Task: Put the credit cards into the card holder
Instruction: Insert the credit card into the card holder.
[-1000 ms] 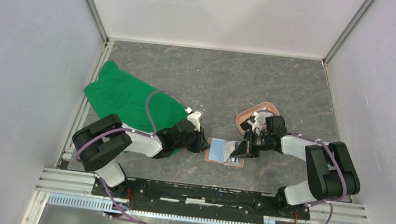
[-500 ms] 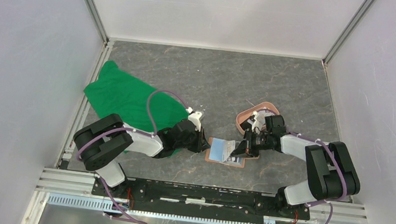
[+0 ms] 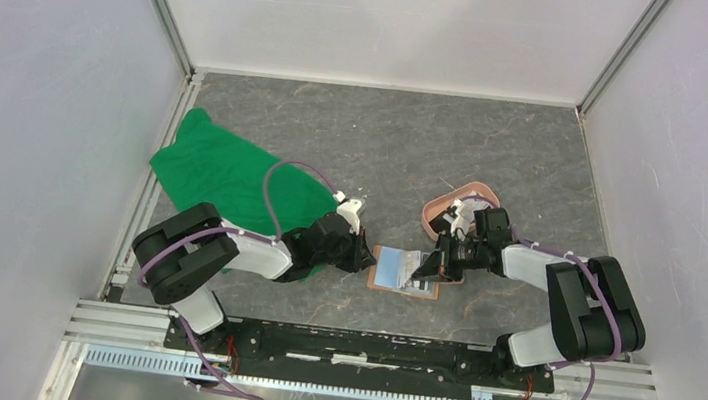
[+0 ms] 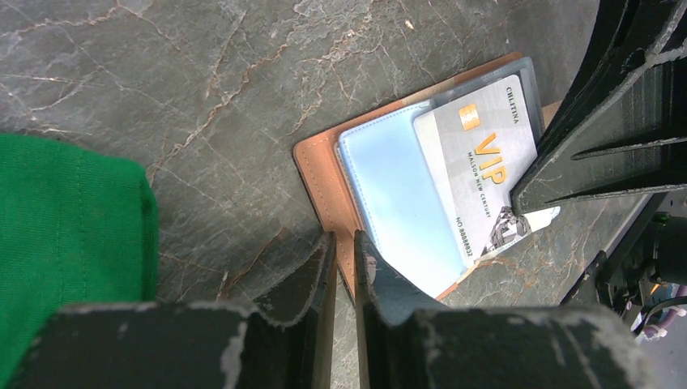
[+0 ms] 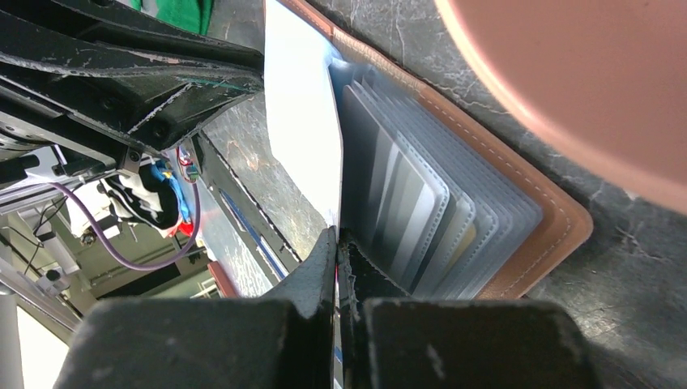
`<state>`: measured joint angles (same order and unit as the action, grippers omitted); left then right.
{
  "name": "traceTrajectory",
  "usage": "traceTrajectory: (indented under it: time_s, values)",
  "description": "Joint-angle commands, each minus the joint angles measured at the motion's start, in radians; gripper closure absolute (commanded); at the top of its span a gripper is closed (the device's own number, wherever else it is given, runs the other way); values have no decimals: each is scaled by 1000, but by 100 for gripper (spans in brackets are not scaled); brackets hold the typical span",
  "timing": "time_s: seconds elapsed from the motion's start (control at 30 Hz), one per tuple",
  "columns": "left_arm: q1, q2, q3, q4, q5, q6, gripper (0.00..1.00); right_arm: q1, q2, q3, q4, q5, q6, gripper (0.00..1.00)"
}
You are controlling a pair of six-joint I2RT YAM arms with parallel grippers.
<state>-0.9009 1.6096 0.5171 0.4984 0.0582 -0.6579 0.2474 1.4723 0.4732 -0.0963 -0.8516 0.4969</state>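
Down at the near edge of the table (image 3: 497,146), the two arms bend in toward each other. The card holder (image 4: 314,166) lies flat and open on the grey stone-look top, right between their tips.

The left gripper (image 4: 343,247) is at the holder's left edge. Its two fingers are almost together, with only a thin slit between them. The tan edge of the holder goes into that slit, so the gripper is pinching the holder.

The right gripper (image 5: 336,243) comes in from the other side. Its fingers are pressed tight together on the edge of a credit card (image 4: 478,162). The card is pale grey with gold letters that say VIP. It lies on top of the blue-grey pockets (image 5: 421,211), which fan out like the pages of a little book. One end of the card looks tucked under a see-through sleeve, but I cannot tell how far in it is.

Just beyond the right gripper sits a pink tray (image 3: 480,190), near the holder's far right corner. Farther back on the left, a green cloth (image 3: 222,175) lies crumpled beside the left arm. A bit of it shows close to the left gripper. Pale walls (image 3: 390,23) stand round the back and the sides.
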Motion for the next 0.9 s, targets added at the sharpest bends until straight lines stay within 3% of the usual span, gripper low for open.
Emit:
traceTrajectory:
  time_s: [0.0,0.57,0.87]
  values:
    - [-15,18,24,-17,30,26,80,14,-15,-18,34,65,5,100]
    - [-16,-5,22,-5,35,7,81,56,13,-7,40,69,9,96]
    - [-15,-117,27,-75,-16,3,66,59,12,1,29,77,-5,89]
